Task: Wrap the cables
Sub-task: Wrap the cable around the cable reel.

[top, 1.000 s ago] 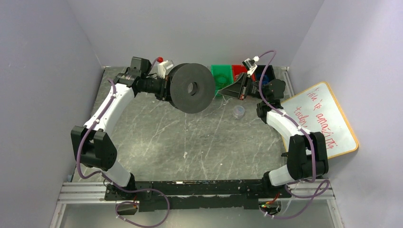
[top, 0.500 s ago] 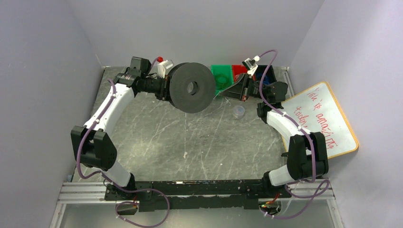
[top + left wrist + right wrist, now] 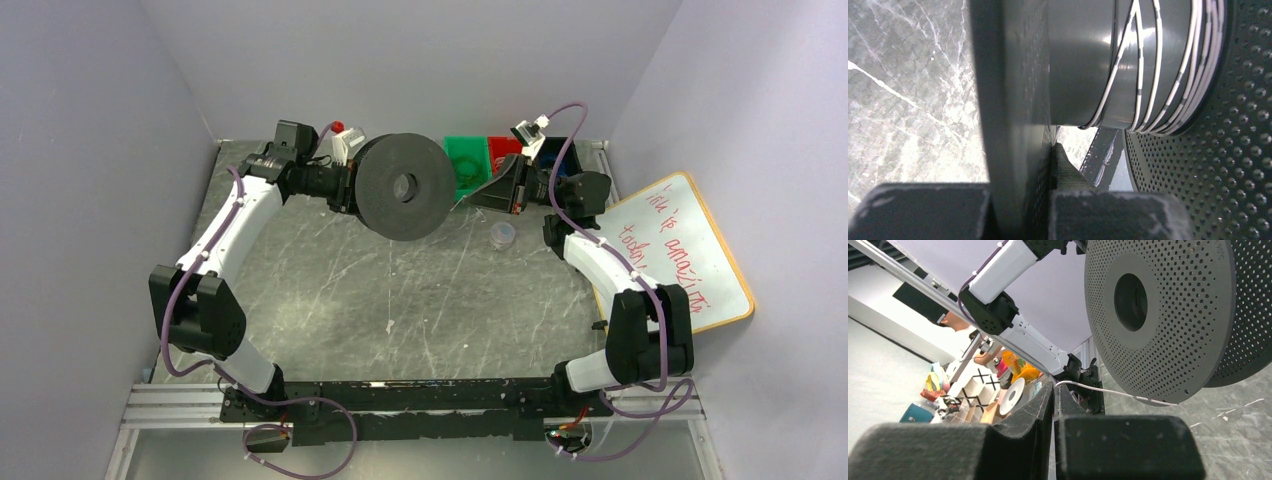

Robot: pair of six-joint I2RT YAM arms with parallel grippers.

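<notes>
Right wrist: cable (image 3: pixel 1118 391) in claw (image 3: pixel 1054 385) (tips)

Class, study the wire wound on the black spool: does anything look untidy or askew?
Yes. The wire bunches against one flange of the spool, and two turns cross slantwise over the bare hub.

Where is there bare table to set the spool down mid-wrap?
The broad middle of the table is bare, between the left arm and the right arm, from the spool down to the base rail. Crowded: the back right, with the green bin, the red bin, the right gripper and a small clear jar.
</notes>
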